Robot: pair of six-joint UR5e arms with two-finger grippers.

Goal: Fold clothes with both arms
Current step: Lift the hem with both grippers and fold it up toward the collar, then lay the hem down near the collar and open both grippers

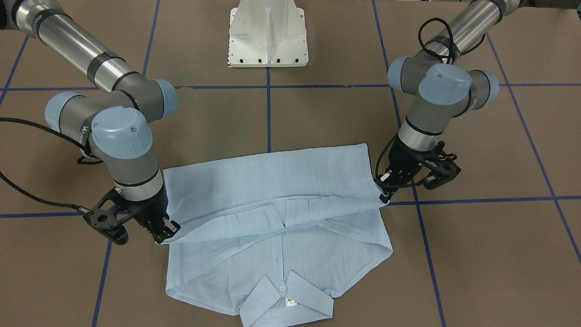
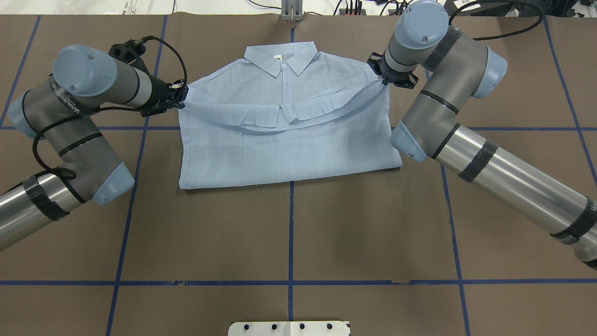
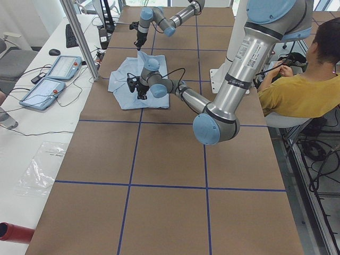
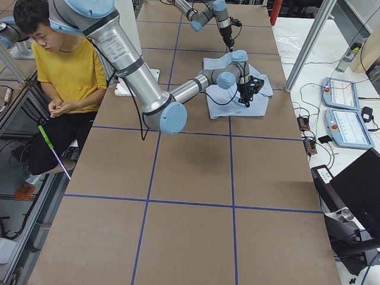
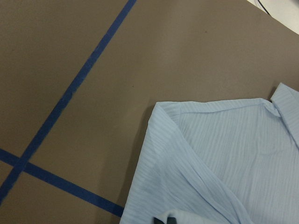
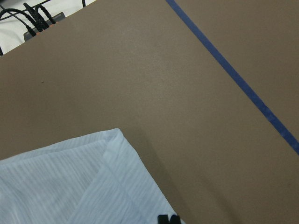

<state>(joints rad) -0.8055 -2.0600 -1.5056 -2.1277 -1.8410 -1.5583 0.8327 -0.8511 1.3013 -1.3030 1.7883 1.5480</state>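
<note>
White lettering (image 1: 41, 19) is running along the right arm (image 1: 81, 43) at the upper left of the front-facing view, and along the left arm (image 2: 70, 106) at the overhead view's left. It is showing too small to read. The neck label (image 1: 290, 301) on the shirt (image 1: 272, 177) is bearing one tiny illegible mark.

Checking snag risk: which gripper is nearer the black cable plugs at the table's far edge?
Right. The right gripper, shut on the shirt, sits robot-side of the plugs; the left gripper is across the shirt, farther off.
</note>
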